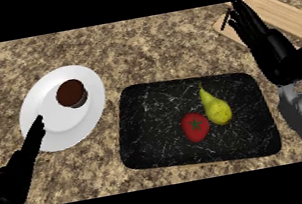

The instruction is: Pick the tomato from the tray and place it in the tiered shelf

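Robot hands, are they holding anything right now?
No, nothing is held. The tomato lies on the tray, untouched. The right robot hand and left robot hand are both open.

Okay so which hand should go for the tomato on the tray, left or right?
Probably the right hand: it is open, raised beside the tray's right edge, next to the wooden shelf. The left hand rests by the white plate, farther from the shelf, though the tomato lies about mid-tray beside the pear.

We see the red tomato (196, 126) with its green stalk cap facing up, lying near the middle of the black, white-veined tray (150, 124). The light wooden tiered shelf (296, 17) stands at the far right.
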Robot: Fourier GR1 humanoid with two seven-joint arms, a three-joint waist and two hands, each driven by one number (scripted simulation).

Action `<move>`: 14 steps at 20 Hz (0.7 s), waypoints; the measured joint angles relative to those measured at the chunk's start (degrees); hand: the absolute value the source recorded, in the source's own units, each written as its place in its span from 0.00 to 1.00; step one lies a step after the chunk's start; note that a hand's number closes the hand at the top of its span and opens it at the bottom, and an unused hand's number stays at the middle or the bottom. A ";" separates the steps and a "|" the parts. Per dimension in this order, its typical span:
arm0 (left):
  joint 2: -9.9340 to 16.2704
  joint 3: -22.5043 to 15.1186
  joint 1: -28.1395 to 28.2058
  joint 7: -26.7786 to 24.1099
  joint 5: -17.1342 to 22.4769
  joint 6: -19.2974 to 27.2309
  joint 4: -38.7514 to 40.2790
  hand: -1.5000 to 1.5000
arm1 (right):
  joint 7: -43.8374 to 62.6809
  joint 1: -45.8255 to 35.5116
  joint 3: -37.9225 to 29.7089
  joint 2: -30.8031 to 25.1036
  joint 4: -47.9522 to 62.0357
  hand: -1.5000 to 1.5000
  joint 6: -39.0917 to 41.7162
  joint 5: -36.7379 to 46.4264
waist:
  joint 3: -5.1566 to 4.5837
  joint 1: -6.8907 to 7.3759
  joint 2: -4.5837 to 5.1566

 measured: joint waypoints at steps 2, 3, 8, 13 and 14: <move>-0.80 1.51 -1.16 -0.06 0.92 -0.69 0.37 0.50 | -0.85 -2.24 -0.01 -0.05 1.52 1.00 2.64 -0.18 | 0.21 -0.38 0.04; -1.40 1.95 -2.06 0.14 1.24 -0.49 -0.09 0.50 | -0.96 -4.09 0.19 -0.10 2.14 1.00 4.08 -0.44 | 0.29 -0.38 0.08; -4.94 4.85 -10.27 2.79 5.02 -0.05 -0.76 0.50 | -2.19 -11.18 2.00 -2.01 7.52 0.00 8.72 2.45 | 0.35 -0.44 0.56; -6.98 6.73 -15.05 5.04 7.79 -0.77 1.07 0.50 | -1.26 -12.16 -0.45 2.60 14.38 0.00 17.20 -7.72 | 0.52 -0.75 0.66; -7.12 7.12 -15.49 5.08 8.06 -1.15 1.76 0.50 | -1.74 -12.06 -1.02 2.30 14.58 0.00 20.12 -9.55 | 0.53 -0.93 0.58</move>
